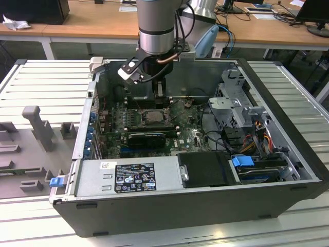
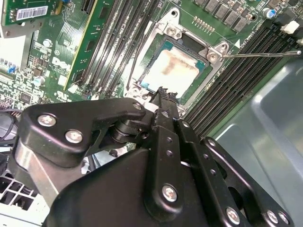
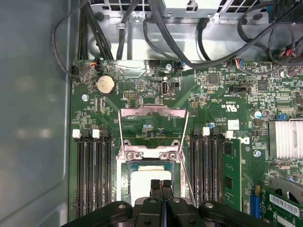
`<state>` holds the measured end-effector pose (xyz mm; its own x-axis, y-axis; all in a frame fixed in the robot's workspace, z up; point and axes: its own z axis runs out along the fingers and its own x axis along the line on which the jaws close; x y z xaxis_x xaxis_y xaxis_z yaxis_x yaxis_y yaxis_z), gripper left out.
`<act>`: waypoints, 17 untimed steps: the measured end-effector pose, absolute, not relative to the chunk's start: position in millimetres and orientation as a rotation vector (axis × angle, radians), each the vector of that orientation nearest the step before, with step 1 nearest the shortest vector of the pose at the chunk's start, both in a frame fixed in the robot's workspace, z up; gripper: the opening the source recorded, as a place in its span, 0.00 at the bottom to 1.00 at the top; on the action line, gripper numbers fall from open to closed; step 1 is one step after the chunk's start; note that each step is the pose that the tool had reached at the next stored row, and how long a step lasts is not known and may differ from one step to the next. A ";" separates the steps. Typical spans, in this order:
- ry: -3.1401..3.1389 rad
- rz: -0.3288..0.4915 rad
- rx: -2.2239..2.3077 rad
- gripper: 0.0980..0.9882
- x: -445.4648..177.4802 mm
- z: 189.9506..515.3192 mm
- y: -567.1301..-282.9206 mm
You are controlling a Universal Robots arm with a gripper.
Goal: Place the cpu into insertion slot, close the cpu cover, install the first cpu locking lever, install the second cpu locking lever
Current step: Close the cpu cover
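The cpu, a pale silvery square chip, lies flat in the insertion slot on the green motherboard; it shows again in the first wrist view. The cpu cover, a thin silvery frame, is swung back off the slot, so the board shows through its window. Thin wire locking levers stand free at either side of the slot. My gripper hovers just above the chip's edge, its black fingers pressed together with nothing between them. In the exterior view my gripper hangs inside the case over the slot.
Long black memory slots flank the socket on both sides. Black cables run along the case wall beyond the board. A grey power supply and a drive cage crowd the case. Grey fixtures sit on the table at the exterior view's left.
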<state>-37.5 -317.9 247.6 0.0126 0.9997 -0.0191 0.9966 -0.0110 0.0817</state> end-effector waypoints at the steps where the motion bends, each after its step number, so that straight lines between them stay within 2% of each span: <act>1: 2.157 0.067 2.183 0.01 -37.5 248.3 -317.9; 17: 2.162 0.060 2.188 0.01 -19.9 254.1 -318.1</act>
<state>-19.9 -318.1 254.1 0.0128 0.9998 -0.0180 0.9972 -0.0115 0.0738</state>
